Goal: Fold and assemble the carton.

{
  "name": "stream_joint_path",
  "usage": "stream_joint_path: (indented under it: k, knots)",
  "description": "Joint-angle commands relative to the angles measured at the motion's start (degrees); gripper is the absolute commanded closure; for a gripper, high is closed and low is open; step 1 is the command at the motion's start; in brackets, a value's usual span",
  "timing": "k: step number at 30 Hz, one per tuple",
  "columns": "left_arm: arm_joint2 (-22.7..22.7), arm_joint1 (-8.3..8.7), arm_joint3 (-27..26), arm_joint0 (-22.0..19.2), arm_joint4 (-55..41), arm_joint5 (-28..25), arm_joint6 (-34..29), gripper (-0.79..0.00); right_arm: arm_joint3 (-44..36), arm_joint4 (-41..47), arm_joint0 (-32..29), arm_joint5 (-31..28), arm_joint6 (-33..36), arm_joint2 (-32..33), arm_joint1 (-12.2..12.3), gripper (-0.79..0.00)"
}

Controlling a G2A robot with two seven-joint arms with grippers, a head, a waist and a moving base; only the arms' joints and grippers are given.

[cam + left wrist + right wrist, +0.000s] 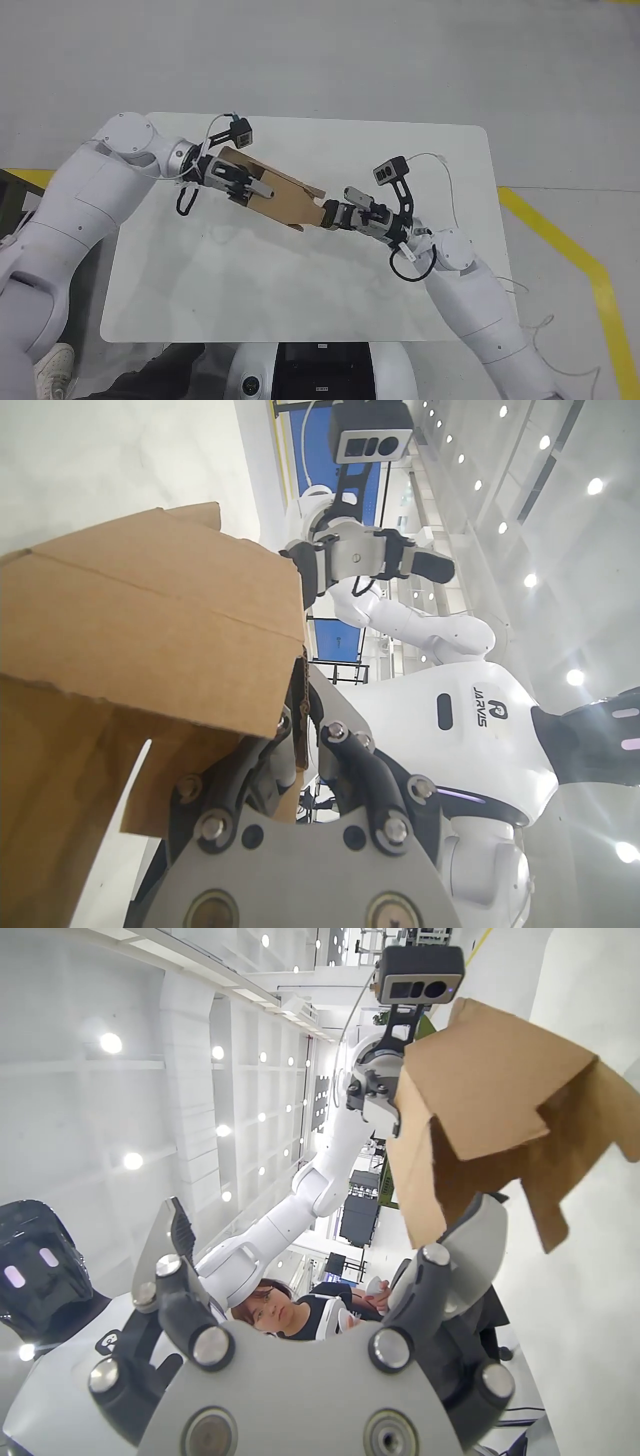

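Observation:
A brown, partly folded carton (285,200) hangs above the white table (300,290), between both arms. My left gripper (255,184) is shut on the carton's left end; in its wrist view the fingers (300,720) clamp a cardboard wall of the carton (150,615). My right gripper (338,214) stands at the carton's right end, open wide. In the right wrist view one finger (170,1228) stands free, while the other (475,1223) lies against a hanging flap of the carton (490,1093). The left wrist view shows the right gripper (372,567) open at the carton's far edge.
The table's bare top spreads in front of and behind the carton. A yellow floor line (590,270) runs past the table's right side, and a dark object (15,195) sits off its left edge.

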Motion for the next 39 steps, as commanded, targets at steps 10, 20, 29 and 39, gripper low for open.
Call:
stream_joint_path:
  k: [10, 20, 29, 39]
  knots:
    - [-1.9, -0.85, -0.2, 0.3, 3.5, 0.3, 1.0, 0.0, -2.1, 2.2, 1.7, -0.2, 0.0, -1.6, -0.7, -0.785]
    - [-4.0, -1.32, -1.4, 1.6, 4.0, 0.9, 0.4, 0.0, -2.0, 0.7, 3.9, -0.1, -2.4, -4.7, -1.8, -0.785]
    - [-5.9, -1.41, -1.3, 2.7, 4.1, 1.2, 0.0, 0.0, -0.5, 0.0, 5.3, -0.5, -2.6, -6.5, -2.5, -0.785]
    - [-7.0, -1.05, -0.6, 3.4, 1.2, 1.2, 0.0, 0.0, -0.4, 0.6, 2.4, 0.7, -1.9, -1.6, -1.4, -0.785]
